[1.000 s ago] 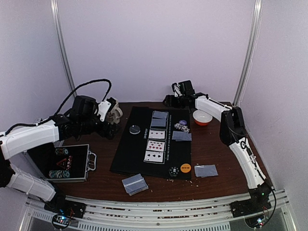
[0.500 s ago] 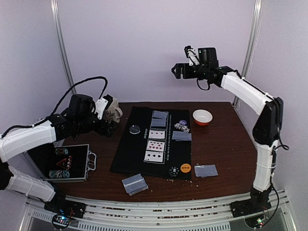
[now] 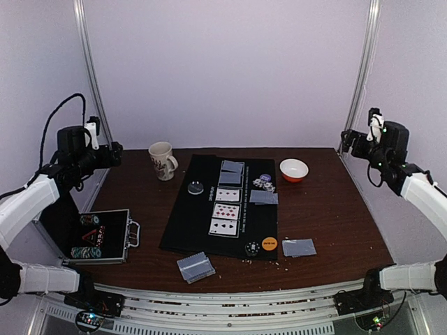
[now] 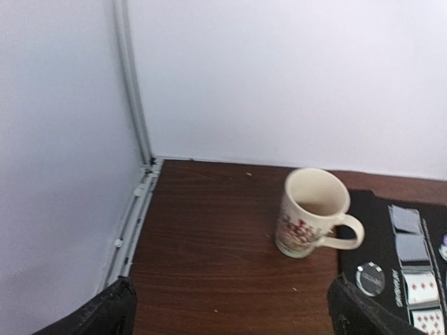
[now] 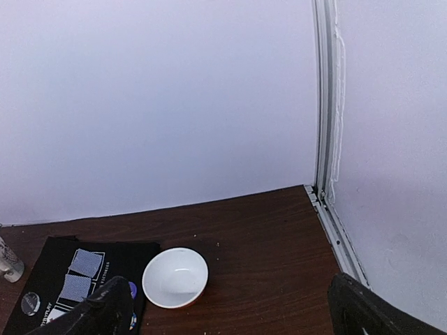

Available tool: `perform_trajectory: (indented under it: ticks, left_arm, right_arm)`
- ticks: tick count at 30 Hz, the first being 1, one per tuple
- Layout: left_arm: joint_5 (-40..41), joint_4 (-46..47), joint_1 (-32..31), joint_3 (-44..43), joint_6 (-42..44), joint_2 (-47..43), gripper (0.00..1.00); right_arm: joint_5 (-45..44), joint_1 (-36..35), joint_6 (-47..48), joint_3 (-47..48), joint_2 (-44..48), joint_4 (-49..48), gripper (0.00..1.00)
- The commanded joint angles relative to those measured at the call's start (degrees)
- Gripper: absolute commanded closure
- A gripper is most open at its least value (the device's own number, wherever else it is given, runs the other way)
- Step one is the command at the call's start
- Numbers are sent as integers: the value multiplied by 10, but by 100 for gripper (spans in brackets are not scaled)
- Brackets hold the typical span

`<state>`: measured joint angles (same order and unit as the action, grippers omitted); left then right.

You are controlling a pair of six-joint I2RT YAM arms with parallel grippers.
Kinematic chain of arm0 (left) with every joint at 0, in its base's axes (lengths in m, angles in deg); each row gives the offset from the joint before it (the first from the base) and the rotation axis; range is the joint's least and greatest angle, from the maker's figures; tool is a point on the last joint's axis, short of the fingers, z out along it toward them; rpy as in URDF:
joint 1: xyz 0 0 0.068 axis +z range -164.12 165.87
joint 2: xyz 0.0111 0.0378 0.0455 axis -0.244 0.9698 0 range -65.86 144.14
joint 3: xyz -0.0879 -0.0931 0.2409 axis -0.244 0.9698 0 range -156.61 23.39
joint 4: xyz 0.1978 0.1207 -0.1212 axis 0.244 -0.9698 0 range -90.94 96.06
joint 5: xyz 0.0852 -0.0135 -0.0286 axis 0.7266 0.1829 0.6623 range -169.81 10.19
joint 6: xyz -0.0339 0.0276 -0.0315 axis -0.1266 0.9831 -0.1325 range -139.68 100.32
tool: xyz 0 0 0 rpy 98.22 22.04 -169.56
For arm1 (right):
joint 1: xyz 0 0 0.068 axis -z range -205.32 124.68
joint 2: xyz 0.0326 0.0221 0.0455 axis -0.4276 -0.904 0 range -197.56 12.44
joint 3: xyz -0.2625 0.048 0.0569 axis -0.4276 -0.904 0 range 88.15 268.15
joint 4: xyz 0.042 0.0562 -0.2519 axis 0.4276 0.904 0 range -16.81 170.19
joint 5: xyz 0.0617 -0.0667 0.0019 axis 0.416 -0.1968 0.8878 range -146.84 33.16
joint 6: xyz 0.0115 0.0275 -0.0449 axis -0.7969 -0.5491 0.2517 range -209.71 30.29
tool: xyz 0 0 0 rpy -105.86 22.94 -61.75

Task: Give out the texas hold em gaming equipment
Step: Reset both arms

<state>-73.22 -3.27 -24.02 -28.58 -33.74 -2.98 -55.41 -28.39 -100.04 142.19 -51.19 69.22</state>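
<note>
— What sort of place is this?
— A robot lab cell: plain white panels (image 3: 230, 70) framed by aluminium posts (image 3: 91, 70), a wooden table (image 3: 328, 209), cabled arms (image 3: 28, 202) bolted to a metal rail (image 3: 223, 307).

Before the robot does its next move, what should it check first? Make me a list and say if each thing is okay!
1. Left gripper open and empty: ok.
2. Right gripper open and empty: ok.
3. Both grippers held up, off the black mat: ok.
4. Column of cards lying flat on the mat, three of them face up: ok.
5. Mug upright, standing beside the mat and not on it: ok.
6. How many chips are in the open case: cannot tell, too small to count.
</note>
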Motion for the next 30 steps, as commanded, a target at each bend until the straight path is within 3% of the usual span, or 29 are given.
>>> perform_trajectory:
  ticks: [1, 6, 12, 19, 23, 27, 30]
  left_arm:
    - [100, 99, 30, 51, -39, 0, 2]
    - [179, 263, 30, 170, -36, 1, 2]
    - [247, 467, 30, 287, -19, 35, 2]
    - [234, 637, 30, 353, 52, 119, 2]
    - [235, 783, 30, 388, 104, 167, 2]
    - [172, 883, 32, 403, 138, 237, 2]
    - [141, 859, 31, 399, 143, 244, 2]
  right_arm:
    - [20, 23, -7, -166, 60, -142, 0]
    - [-26, 32, -12, -333, 91, -323, 0]
    - [-62, 33, -11, -438, 16, -534, 0]
    - [-50, 33, 7, -484, -90, -705, 0]
    - [-18, 33, 27, -480, -136, -743, 0]
    - [21, 33, 49, -472, -194, -783, 0]
    - [48, 33, 58, -467, -261, -839, 0]
